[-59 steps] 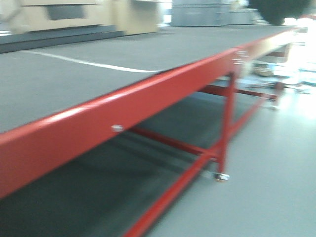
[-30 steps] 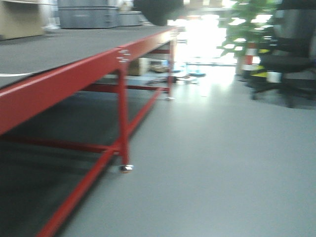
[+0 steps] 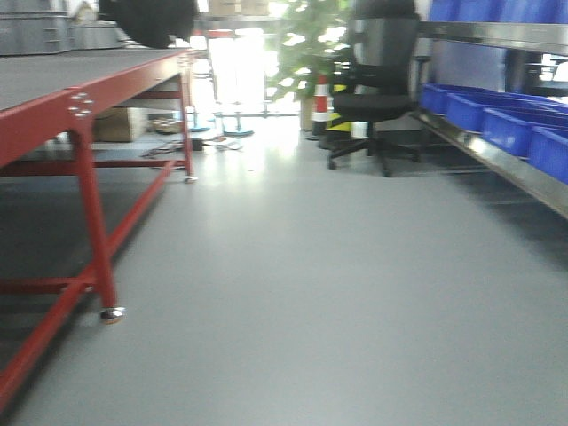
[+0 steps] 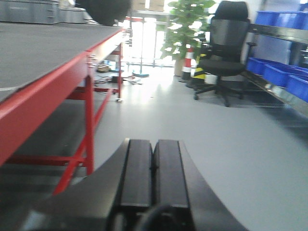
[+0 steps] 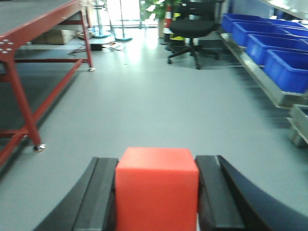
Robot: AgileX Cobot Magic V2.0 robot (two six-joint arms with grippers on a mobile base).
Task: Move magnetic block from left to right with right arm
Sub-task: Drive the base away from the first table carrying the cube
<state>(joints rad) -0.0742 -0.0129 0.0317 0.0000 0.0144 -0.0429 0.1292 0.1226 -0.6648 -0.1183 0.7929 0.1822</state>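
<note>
The magnetic block [image 5: 157,187], a plain red cube, fills the gap between the two black fingers of my right gripper [image 5: 157,166], which is shut on it. It hangs above the grey floor, away from the table. In the left wrist view my left gripper [image 4: 153,144] is shut, its two black fingers pressed together with nothing between them. It points along the floor beside the red-framed table [image 4: 57,82]. Neither gripper nor the block shows in the front view.
The red-framed table [image 3: 53,98] with a dark grey top runs along the left, its leg and caster [image 3: 111,313] near. A black office chair [image 3: 377,80] and a plant [image 3: 306,44] stand ahead. Blue bins [image 3: 497,120] on a shelf line the right. Grey floor lies between.
The front view has swung to the right: the table slid from filling the frame to the left edge, and the chair, plant and blue bins came into view.
</note>
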